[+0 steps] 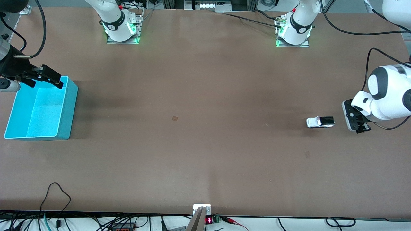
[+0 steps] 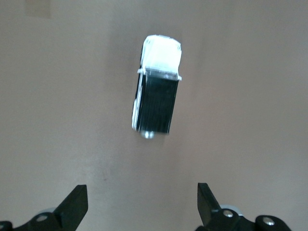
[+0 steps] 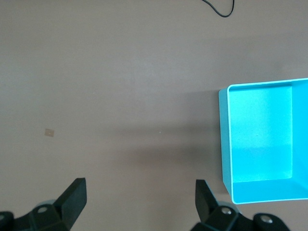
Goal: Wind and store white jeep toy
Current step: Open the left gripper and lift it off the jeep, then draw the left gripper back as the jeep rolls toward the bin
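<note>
The white jeep toy [image 1: 320,122] with a black ribbed roof panel stands on the table toward the left arm's end; it also shows in the left wrist view [image 2: 156,90]. My left gripper [image 1: 362,128] is open and empty in the air beside the jeep, its black fingertips [image 2: 77,202] spread wide with bare table between them. The turquoise bin [image 1: 41,110] stands empty at the right arm's end; it also shows in the right wrist view [image 3: 262,142]. My right gripper [image 1: 53,80] is open and empty over the bin's rim on the robots' side.
Cables and a small display [image 1: 208,220] lie along the table's edge nearest the front camera. A small mark [image 1: 175,118] sits on the brown table [image 1: 205,80] near its middle.
</note>
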Robot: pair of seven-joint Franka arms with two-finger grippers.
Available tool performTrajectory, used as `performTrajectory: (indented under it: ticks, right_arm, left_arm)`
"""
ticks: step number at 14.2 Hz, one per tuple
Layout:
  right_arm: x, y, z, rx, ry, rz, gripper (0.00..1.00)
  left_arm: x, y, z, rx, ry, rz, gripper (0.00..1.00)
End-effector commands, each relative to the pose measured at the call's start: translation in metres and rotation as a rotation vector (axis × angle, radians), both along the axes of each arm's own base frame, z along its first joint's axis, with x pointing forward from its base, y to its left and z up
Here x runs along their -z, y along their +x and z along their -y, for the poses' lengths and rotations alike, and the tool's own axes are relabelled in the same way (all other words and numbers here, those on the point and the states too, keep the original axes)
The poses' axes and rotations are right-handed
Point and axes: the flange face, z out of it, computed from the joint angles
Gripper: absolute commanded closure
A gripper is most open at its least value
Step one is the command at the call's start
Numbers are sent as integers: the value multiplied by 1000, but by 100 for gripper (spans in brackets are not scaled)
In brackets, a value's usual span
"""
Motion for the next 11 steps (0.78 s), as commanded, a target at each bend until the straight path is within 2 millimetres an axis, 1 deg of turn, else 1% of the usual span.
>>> performTrajectory:
  ticks: [1,4,6,7,9,11]
  right_arm:
    - [-5,-1,-1,-7,12,-2,0]
    - [-5,-1,-1,-7,12,-5,0]
    - [-5,-1,-1,-7,12,-3,0]
    - [-5,-1,-1,-5,13,-3,0]
    - [-5,-1,-1,-5,12,-3,0]
    - [-5,-1,-1,-5,13,-3,0]
  left_arm:
    - [-35,16,27,-111,21,-42,0]
    - [-72,25,64,-302,60,-57,0]
    - [-107,30,91,-410,85,-64,0]
    - [-122,28,101,-464,99,-81,0]
    - [-148,30,114,-620,136,-68,0]
    - [-175,22,150,-784,166,-7,0]
